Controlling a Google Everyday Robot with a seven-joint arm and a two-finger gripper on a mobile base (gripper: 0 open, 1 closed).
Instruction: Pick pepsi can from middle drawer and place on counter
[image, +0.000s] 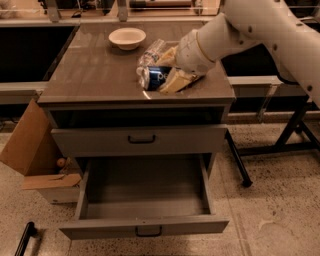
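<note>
The pepsi can (154, 78), blue with a silver end, lies on its side low over the front middle of the counter (95, 75). My gripper (165, 70) reaches in from the right and is shut on it, one yellowish finger (176, 81) in front of the can and the other behind it. I cannot tell whether the can touches the counter. The middle drawer (145, 227) is pulled out below and its grey inside holds nothing.
A clear plastic bottle (150, 51) lies just behind the can. A white bowl (127, 37) stands at the counter's back. The taller-fronted drawer (140, 141) is shut. A cardboard box (30, 147) leans at the left. Dark table legs (290, 135) stand at the right.
</note>
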